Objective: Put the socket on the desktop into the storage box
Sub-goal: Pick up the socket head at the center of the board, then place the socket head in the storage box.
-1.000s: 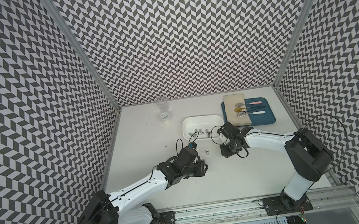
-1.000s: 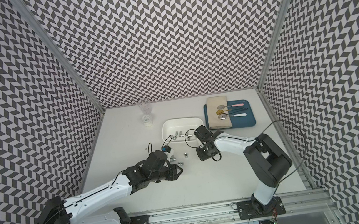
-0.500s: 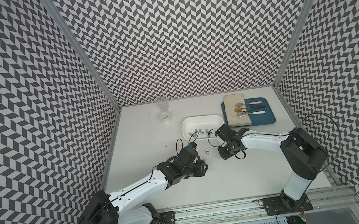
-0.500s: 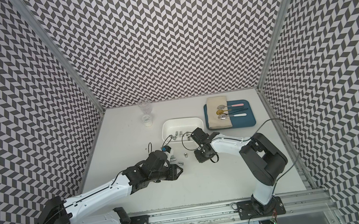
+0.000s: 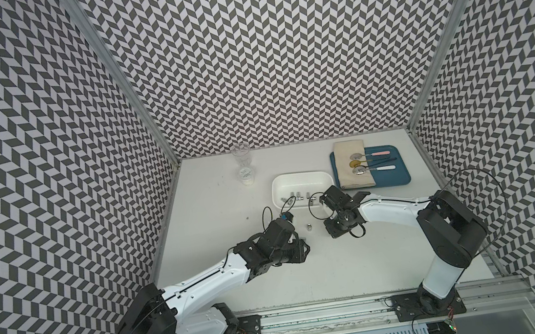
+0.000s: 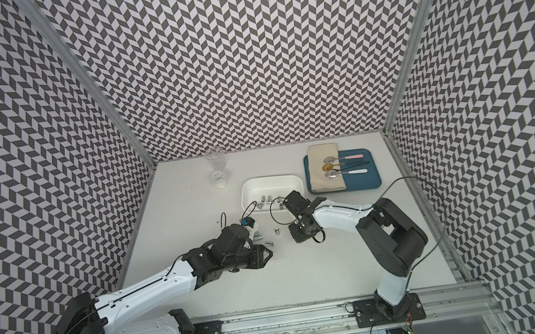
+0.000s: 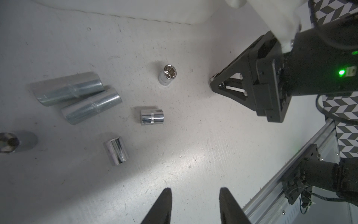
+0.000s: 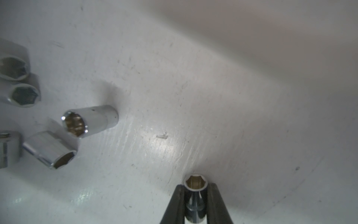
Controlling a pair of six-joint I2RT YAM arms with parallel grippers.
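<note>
**Right arm.** The right gripper has just finished closing. Its black fingers now clench a small bright chrome hex socket, one finger on each side of the barrel, with the open hex end poking past the tips. A second ago these jaws were partly apart, so the grasp is fresh.

**Position.** The gripped socket is outside the white shallow rectangular plastic storage box, on its robot-facing side, just off the near long wall. The tips sit low at the pale desktop. I cannot tell whether the socket has left the surface. In both top views the gripper hides it.

**Left arm.** The left gripper is released, with nothing between its fingers. It hangs further from the box than the right one.

**Stock.**
- Several chrome sockets lie inside the box along its near wall.
- Loose outside that wall:
  - two long dull-steel sockets, touching side by side
  - two short chrome sockets on their sides
  - one short chrome socket standing upright, near the right fingertips

**Judgement.** The pick looks done. The lift, the carry over the near wall and the release remain. The task is partway through, and at least five pieces wait. The hold is near the fingertips on smooth metal, so the socket may pivot or slip on the lift.
</note>
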